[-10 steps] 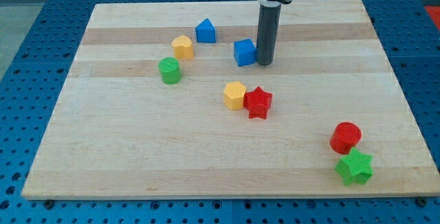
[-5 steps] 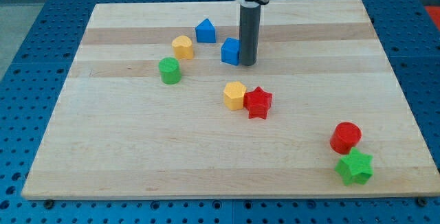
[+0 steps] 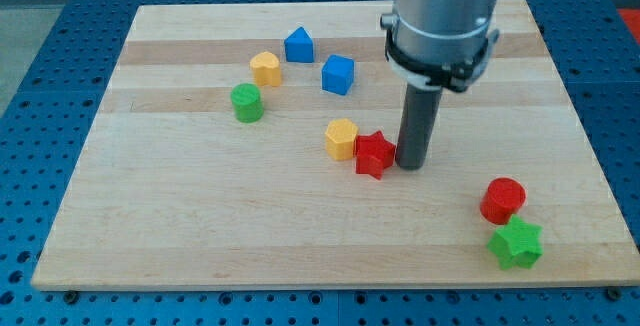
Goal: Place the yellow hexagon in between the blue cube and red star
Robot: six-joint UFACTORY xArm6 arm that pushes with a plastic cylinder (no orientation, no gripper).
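Observation:
The yellow hexagon (image 3: 341, 138) sits near the board's middle, touching the left side of the red star (image 3: 374, 153). The blue cube (image 3: 338, 74) lies apart, toward the view's top. My tip (image 3: 411, 165) rests on the board right against the red star's right side, below and to the right of the blue cube. The rod rises from it to the grey arm body at the view's top.
A blue house-shaped block (image 3: 298, 45), a second yellow block (image 3: 265, 68) and a green cylinder (image 3: 246, 102) lie at the upper left. A red cylinder (image 3: 502, 200) and a green star (image 3: 516, 243) lie at the lower right of the wooden board (image 3: 200, 216).
My tip pushed the blue cube a little to the left, then left it and moved down and right to the red star's right side. The star shifted slightly.

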